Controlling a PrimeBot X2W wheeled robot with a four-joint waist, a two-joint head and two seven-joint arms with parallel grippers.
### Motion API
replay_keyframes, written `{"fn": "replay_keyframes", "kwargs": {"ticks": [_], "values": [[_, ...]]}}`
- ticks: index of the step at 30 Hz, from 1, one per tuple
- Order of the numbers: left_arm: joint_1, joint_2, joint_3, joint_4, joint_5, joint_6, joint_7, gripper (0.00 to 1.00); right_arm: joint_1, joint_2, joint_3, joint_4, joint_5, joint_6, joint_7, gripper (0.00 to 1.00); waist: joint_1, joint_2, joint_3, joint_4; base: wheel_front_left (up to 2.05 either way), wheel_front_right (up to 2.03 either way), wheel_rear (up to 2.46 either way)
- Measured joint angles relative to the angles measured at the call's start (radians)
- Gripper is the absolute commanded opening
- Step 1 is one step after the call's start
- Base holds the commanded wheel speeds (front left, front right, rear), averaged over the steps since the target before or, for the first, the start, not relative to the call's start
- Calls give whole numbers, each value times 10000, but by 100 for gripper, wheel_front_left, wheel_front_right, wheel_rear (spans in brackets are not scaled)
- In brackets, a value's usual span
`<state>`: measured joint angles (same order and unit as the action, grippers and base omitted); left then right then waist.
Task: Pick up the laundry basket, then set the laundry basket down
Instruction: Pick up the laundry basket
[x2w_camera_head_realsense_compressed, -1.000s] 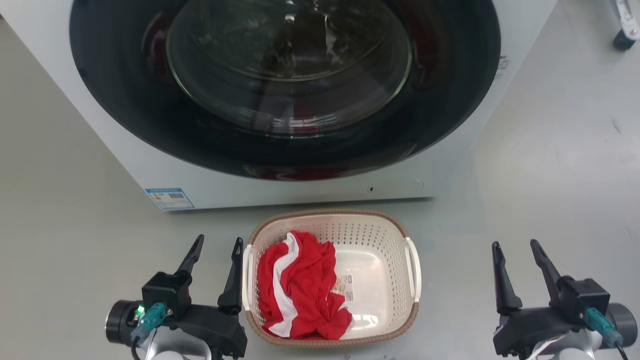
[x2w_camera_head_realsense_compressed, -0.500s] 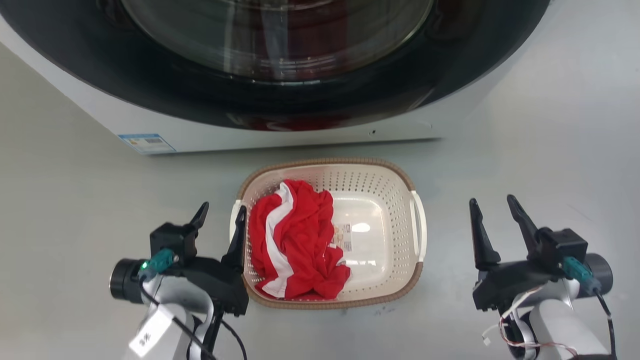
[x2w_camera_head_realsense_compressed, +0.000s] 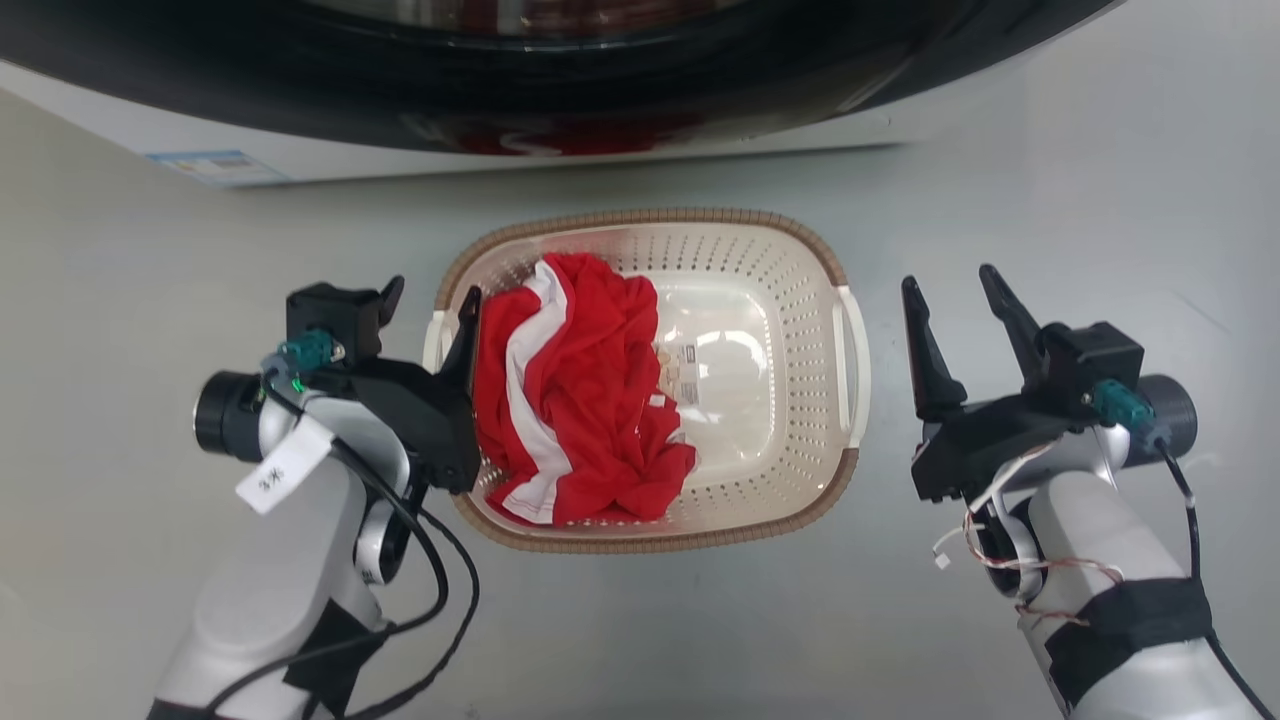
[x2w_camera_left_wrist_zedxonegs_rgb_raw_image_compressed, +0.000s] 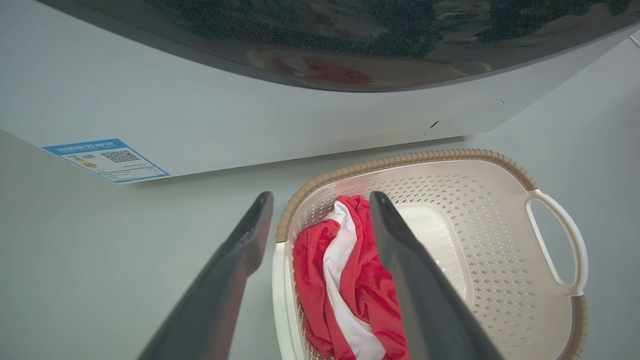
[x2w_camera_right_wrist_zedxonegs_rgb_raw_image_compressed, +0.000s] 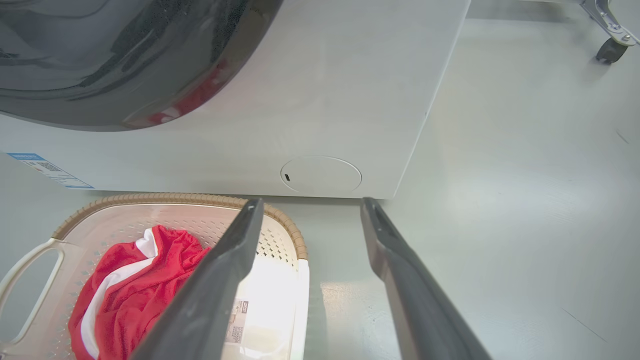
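Both tools are being found closer to the laundry basket (x2w_camera_head_realsense_compressed: 640, 215) than a second ago, while the head camera is being tipped downward, so the shift of the whole picture is not being counted as a move of the things. The left tool (x2w_camera_head_realsense_compressed: 432, 292) is being held released, its fingers spread astride the left handle (x2w_camera_left_wrist_zedxonegs_rgb_raw_image_compressed: 281, 300): one finger is lying outside, the other is hanging over the red and white cloth (x2w_camera_head_realsense_compressed: 570, 400) inside the rim, seemingly so that a closing squeeze can be taken on that handle. The right tool (x2w_camera_head_realsense_compressed: 948, 280) is likewise being kept released and empty, just beside the right handle (x2w_camera_head_realsense_compressed: 855, 350) but apart from it, probably because a two-sided lift is being prepared. The basket is resting on the floor (x2w_camera_head_realsense_compressed: 1100, 150), close before the washing machine (x2w_camera_left_wrist_zedxonegs_rgb_raw_image_compressed: 200, 115), and is not yet being lifted.
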<state>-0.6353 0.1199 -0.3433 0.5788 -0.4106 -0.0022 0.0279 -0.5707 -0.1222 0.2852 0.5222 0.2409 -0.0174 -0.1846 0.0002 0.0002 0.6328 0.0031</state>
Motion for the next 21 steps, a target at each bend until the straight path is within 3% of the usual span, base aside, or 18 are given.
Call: {"fn": "replay_keyframes", "kwargs": {"ticks": [9, 21], "values": [[-1050, 48, 63, 1135, 0, -257, 186, 100, -1091, 134, 232, 926, -115, 121, 69, 100, 0, 0, 1202, -57, 0, 0, 0], [-1275, 65, 276, 2683, -142, -500, 96, 100, -1571, 374, 679, 2215, -349, 309, -105, 100, -1, -1, 2126, -112, 0, 0, 0]]}}
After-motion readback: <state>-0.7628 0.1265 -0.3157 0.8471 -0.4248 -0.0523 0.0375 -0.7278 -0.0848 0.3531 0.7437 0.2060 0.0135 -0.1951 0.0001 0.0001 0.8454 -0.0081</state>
